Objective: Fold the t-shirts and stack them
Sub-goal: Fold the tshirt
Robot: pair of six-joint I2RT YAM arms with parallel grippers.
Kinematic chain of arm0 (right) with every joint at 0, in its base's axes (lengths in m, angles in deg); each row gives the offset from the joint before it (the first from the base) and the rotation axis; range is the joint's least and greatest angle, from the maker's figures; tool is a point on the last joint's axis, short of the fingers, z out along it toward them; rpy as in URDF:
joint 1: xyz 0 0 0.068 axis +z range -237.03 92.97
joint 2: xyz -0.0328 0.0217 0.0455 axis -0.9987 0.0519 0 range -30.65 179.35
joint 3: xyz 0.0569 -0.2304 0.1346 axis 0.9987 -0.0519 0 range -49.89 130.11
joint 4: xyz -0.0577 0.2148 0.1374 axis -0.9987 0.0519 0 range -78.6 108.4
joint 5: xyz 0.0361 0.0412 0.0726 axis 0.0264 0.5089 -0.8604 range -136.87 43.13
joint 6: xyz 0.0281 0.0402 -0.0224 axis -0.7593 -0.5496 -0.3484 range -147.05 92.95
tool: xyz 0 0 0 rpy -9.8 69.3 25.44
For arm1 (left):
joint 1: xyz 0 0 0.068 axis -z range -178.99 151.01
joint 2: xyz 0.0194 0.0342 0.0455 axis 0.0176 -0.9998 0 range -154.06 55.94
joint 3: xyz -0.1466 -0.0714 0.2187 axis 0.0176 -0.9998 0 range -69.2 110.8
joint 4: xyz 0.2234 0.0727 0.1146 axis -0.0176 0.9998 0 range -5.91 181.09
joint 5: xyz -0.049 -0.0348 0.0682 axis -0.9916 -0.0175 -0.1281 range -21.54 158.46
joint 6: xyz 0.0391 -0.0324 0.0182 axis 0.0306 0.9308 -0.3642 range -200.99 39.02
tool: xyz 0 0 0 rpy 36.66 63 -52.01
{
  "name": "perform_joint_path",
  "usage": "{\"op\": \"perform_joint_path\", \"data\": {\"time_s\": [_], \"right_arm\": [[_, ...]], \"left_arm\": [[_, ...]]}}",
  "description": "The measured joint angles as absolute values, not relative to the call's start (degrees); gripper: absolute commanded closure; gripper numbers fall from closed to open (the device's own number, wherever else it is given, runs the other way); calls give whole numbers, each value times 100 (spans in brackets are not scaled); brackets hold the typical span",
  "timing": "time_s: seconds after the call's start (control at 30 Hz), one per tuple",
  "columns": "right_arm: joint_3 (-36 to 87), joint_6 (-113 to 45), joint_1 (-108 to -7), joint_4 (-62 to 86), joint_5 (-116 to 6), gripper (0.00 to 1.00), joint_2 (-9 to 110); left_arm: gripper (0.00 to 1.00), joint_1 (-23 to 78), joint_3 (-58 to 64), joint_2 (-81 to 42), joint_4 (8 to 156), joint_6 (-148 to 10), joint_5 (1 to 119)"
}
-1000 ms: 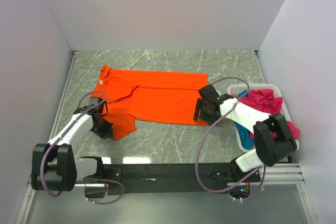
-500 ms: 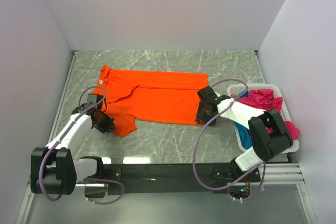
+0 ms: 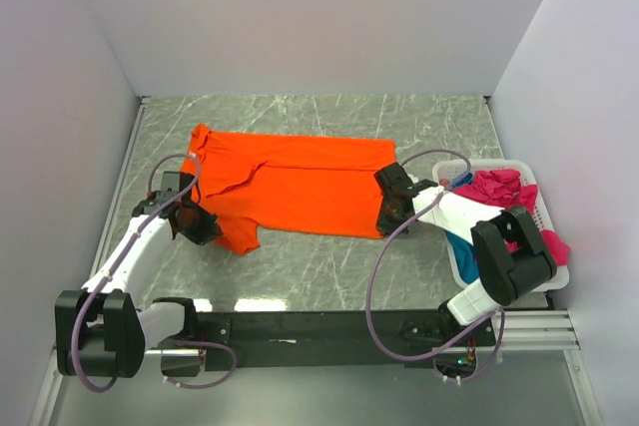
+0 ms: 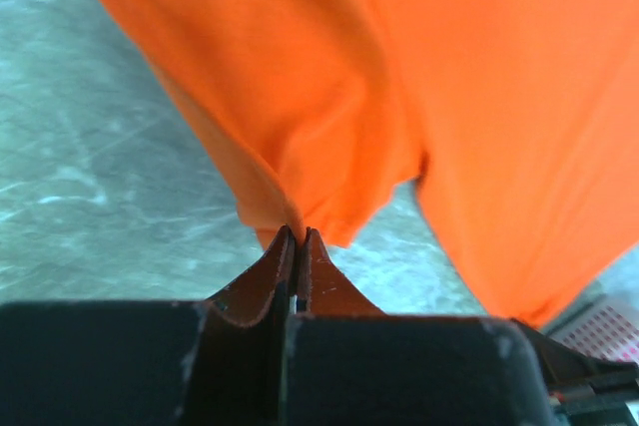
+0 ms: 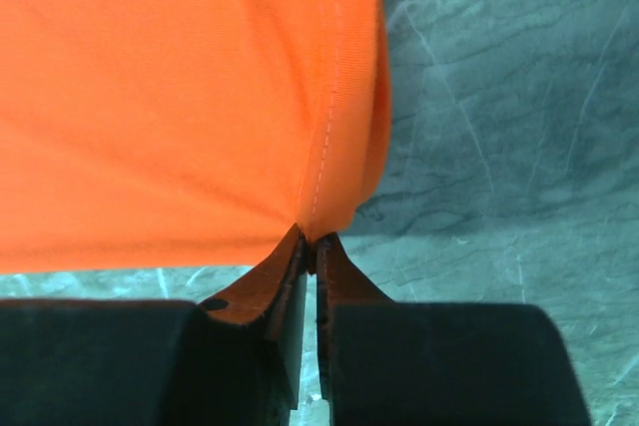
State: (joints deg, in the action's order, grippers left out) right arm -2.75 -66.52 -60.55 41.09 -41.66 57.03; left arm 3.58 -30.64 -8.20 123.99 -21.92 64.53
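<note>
Early yet: orange t-shirt (image 3: 300,185) spread mid-frame, fold unfinished; left gripper (image 4: 298,236) pinches sleeve edge, right gripper (image 5: 310,239) pinches hem corner; magenta and teal shirts (image 3: 497,192) wait in white basket (image 3: 462,267), right; no stack.

A grey-green marbled tabletop (image 3: 329,117) sits enclosed by plain white walls (image 3: 300,17) on three sides.

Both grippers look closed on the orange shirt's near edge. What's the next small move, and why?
Probably lift both grippers a little, together, then carry the near edge toward the far edge. The left gripper is shut on the near left edge of the orange t-shirt, and the right gripper is shut on its near right hem corner. The cloth lies spread on the table.
</note>
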Motion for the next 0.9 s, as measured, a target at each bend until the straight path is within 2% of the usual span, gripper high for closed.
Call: {"op": "perform_joint_path", "data": {"time_s": [0.2, 0.9], "right_arm": [[101, -6531, -6055, 4262, -4238, 98, 5764], [1996, -6005, -6282, 4975, -4146, 99, 6468]], "left_arm": [[99, 356, -2731, -1041, 12216, -2181, 6193], [99, -167, -1051, -1935, 11820, -2439, 5890]]}}
